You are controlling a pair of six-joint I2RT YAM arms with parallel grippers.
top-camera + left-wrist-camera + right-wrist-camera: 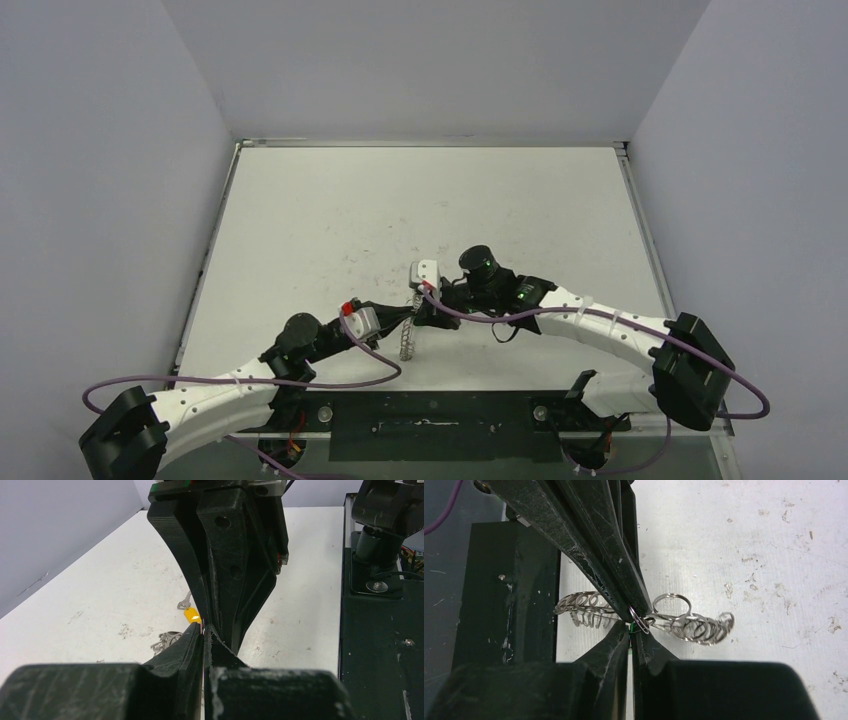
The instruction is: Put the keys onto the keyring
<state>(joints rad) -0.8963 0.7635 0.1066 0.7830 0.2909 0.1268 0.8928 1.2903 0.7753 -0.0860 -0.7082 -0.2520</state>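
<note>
1. White, scuffed table (330,220) between grey walls (100,200). The left arm (220,388) and right arm (600,322) stretch low to its near middle, fingertips meeting.
2. The left gripper (632,611) is closed, pinching a wire loop of the keyring (696,630), which stands on edge.
3. A yellow key (191,615) hangs beside the tips, partly hidden.
4. The right gripper (631,632) is closed. Only a green sliver (630,646) shows between its fingers, so what it holds is unclear.
</note>
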